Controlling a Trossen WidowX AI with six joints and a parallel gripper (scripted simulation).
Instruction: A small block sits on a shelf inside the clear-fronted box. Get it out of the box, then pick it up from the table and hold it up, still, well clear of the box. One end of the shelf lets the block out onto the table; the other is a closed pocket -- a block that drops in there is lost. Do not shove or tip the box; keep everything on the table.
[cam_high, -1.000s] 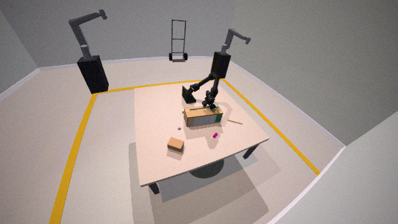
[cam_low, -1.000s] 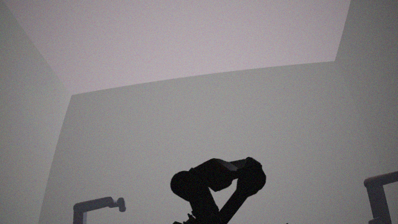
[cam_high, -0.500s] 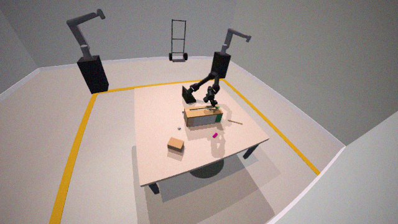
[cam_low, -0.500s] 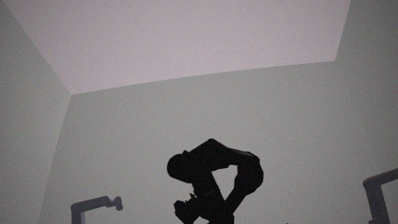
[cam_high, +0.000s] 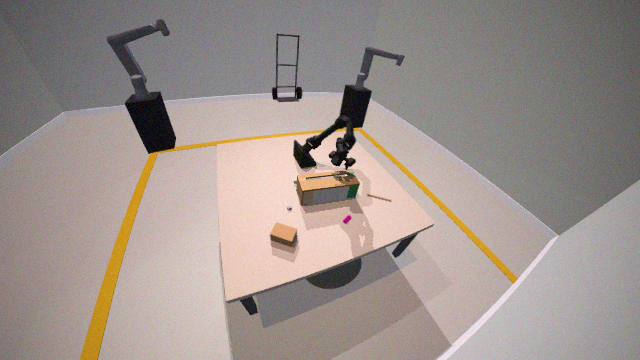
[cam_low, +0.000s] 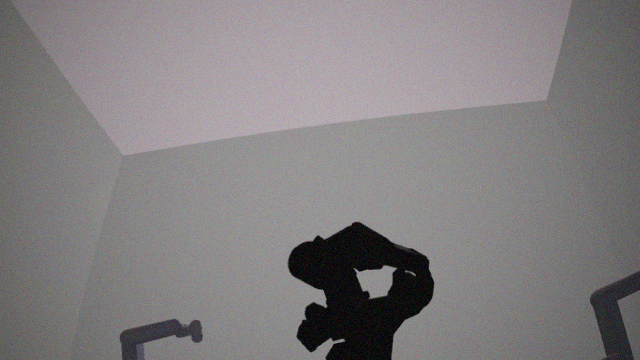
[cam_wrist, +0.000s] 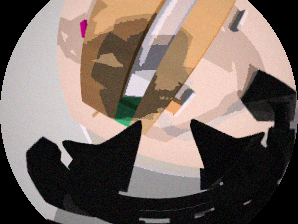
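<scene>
Table (cam_high: 260, 260) | box (cam_high: 325, 192) unlabelled | magenta block (cam_high: 347, 219) out | gripper (cam_high: 345, 164) part-open, empty

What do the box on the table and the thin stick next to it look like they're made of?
The box looks like cardboard or light wood: flat matte tan panels, no shine. Its front is a pale grey pane, likely clear plastic, and one end is green. The stick looks like a wooden dowel, the same dull tan, though it is too small to tell for sure.
</scene>
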